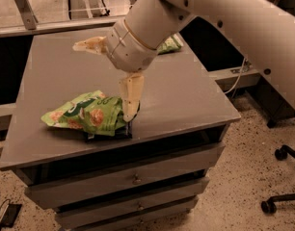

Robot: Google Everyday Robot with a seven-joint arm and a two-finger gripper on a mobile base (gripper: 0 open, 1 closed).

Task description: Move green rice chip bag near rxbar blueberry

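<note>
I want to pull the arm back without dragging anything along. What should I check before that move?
1. Green rice chip bag resting on the table: ok, it lies flat near the front edge.
2. Bag near the rxbar blueberry: ok, the bag overlaps it and only a dark strip shows.
3. Gripper open: ok, fingers spread wide over the bag's right end.
4. Lower finger free of the bag: cannot tell, its tip is at the bag's edge.
5. Other green bag out of the way: ok, it is at the far edge behind the arm.
</note>
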